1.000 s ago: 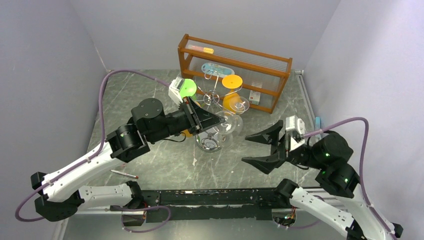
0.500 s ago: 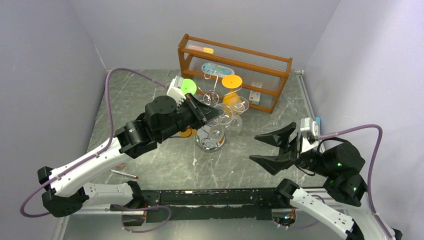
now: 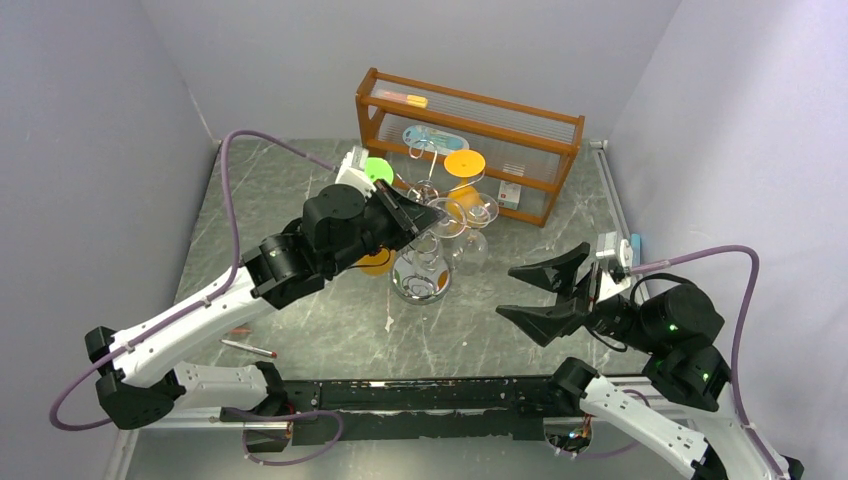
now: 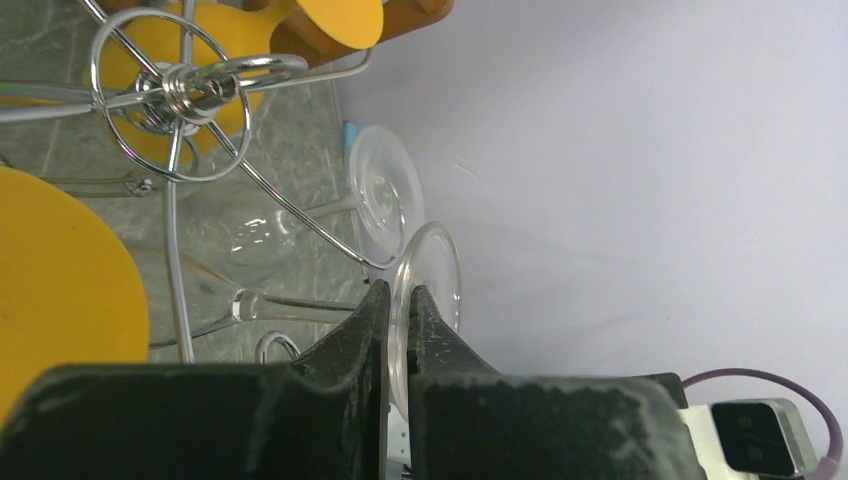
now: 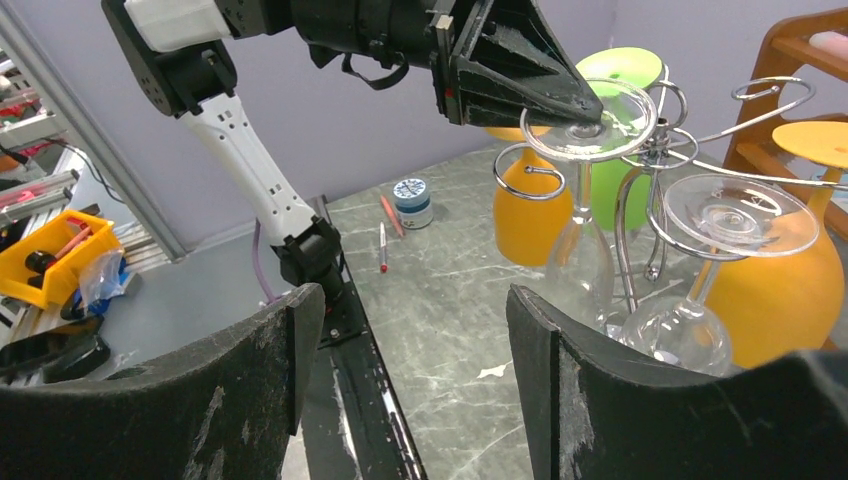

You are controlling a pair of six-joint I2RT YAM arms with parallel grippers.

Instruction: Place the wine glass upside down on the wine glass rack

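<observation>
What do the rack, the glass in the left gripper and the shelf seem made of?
The rack looks like chromed metal wire: thin, mirror-bright, bent into curls. The glass is clear glass, or perhaps plastic: things behind show through. The shelf seems wood with glossy brown varnish.

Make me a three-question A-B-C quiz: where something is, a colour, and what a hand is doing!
1. Where is the wooden shelf? A by the arm bases; B behind the wine glass rack; C on the left wall.
2. The wine glass in the left hand is: A green; B orange; C clear.
3. The right hand is: A open, empty; B holding a glass; C holding a pen.
Answers: B, it stands at the far wall; C, you see through it; A, it is spread wide, nothing inside.
</observation>
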